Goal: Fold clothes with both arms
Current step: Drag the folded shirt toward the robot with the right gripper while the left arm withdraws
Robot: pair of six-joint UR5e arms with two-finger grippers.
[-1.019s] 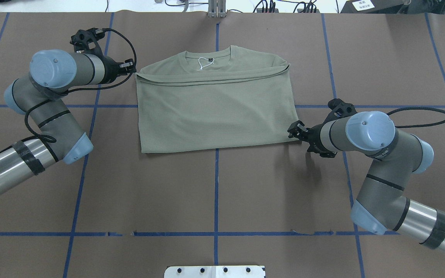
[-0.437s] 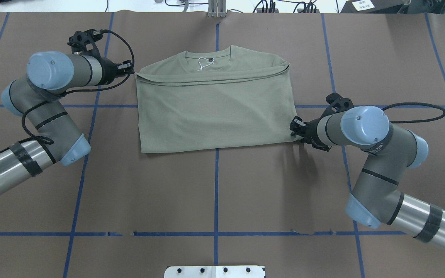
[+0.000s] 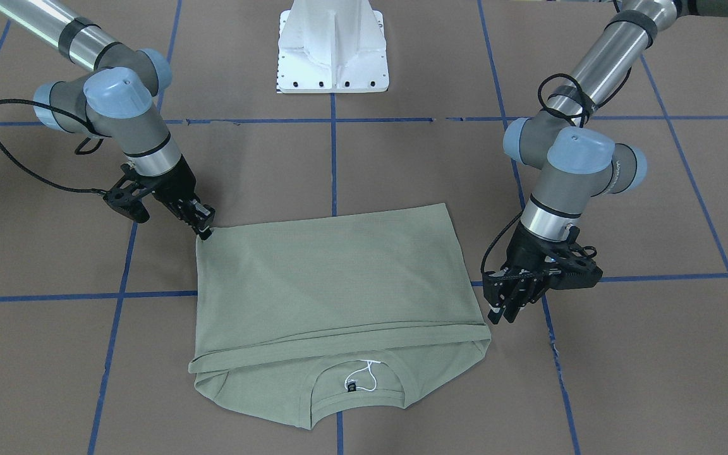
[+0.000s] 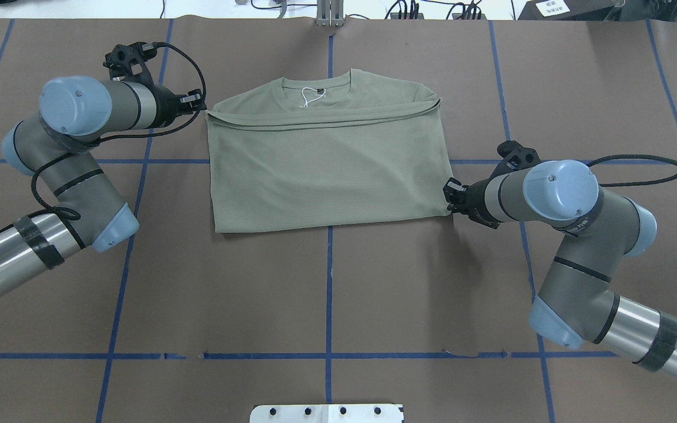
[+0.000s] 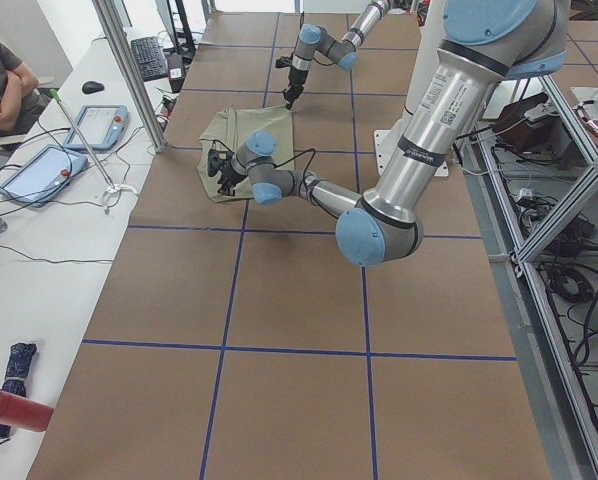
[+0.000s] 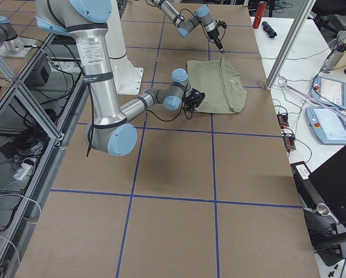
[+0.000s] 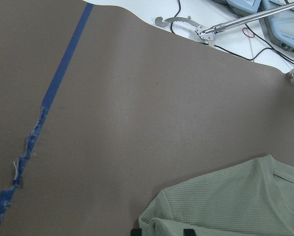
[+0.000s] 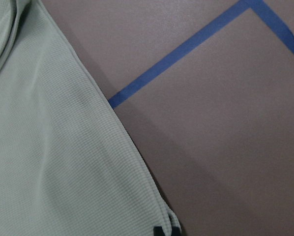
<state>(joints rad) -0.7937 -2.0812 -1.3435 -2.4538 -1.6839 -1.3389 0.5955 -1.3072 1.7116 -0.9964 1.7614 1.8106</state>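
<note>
A: Starting from the pedestal base point(image 4: 327, 413), what comes first?

B: Bare brown table cover point(image 4: 227, 294), crossed by blue tape lines point(image 4: 329, 282). Beyond that lies the shirt point(image 4: 327, 170), sage green, flat and doubled over. Its folded edge is the side closest to the base.

A: And the arm there?

B: The right gripper point(image 3: 205, 230) is at one corner of that folded edge, on the right arm's side of the base. It points down at a slant. Its fingers are drawn nearly together, with the very tip of the corner pinched between them. The right wrist view shows the cloth running into that narrow gap.

A: Farther out?

B: The upper layer's free edge runs across the shirt and stops short of the collar. The left gripper point(image 3: 503, 313) is just at the end of that edge, on the left arm's side of the base. Its fingers stand clearly apart. The left wrist view shows the shoulder corner of the cloth lying below the two tips, so it is open above the cloth, not clamped on it.

A: And farthest from the base?

B: The round collar, uncovered, with a small black neck label point(image 3: 351, 386) and a loop of white string point(image 3: 370, 374) inside it
</note>
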